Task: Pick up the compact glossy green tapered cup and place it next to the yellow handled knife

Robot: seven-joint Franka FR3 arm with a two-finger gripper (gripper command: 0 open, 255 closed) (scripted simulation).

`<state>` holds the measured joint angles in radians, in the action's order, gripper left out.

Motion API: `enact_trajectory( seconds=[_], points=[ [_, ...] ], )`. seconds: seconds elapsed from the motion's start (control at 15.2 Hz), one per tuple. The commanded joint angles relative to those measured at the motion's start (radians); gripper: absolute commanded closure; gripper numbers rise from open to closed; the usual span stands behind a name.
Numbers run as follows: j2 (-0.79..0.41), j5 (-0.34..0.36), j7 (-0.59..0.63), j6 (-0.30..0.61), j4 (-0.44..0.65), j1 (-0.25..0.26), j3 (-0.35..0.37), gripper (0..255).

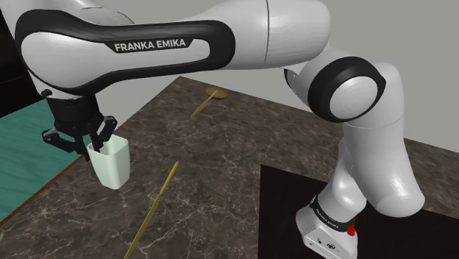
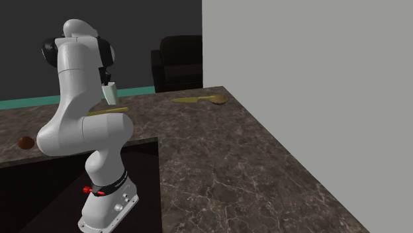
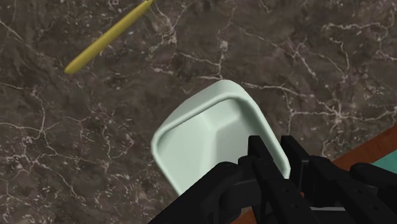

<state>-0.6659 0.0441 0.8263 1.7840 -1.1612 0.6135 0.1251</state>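
Note:
The pale green tapered cup (image 1: 112, 163) stands upright over the dark marble counter (image 1: 221, 147), near its edge at the shoulder view's left. My gripper (image 1: 94, 142) comes down from above and is shut on the cup's wall, one finger inside the rim and one outside. In the wrist view the fingers (image 3: 266, 159) pinch the rim of the cup (image 3: 203, 143). I cannot tell whether the cup's base touches the counter. The long, thin yellow-handled knife (image 1: 158, 199) lies flat a short way from the cup, toward the stand; its handle (image 3: 108, 35) shows beyond the cup.
A yellow spoon (image 1: 209, 98) lies farther back on the counter. A teal floor (image 1: 22, 147) drops away past the counter edge beside the cup. The dark stand (image 1: 294, 213) sits at the lower right. A small brown ball (image 2: 26, 141) rests by the stand.

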Motion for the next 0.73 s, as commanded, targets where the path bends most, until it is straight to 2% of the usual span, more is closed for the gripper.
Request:
enact_trajectory(
  seconds=[0.0, 0.4, 0.46, 0.66],
  points=[
    [0.001, 0.0, -0.001, 0.013, -0.014, -0.001, 0.0, 255],
    [0.001, 0.0, -0.001, 0.013, -0.013, -0.001, 0.0, 255],
    [0.001, 0.0, 0.0, 0.013, -0.013, -0.001, 0.0, 0],
    [0.001, 0.0, -0.001, 0.013, -0.014, -0.001, 0.0, 0]
  ],
)
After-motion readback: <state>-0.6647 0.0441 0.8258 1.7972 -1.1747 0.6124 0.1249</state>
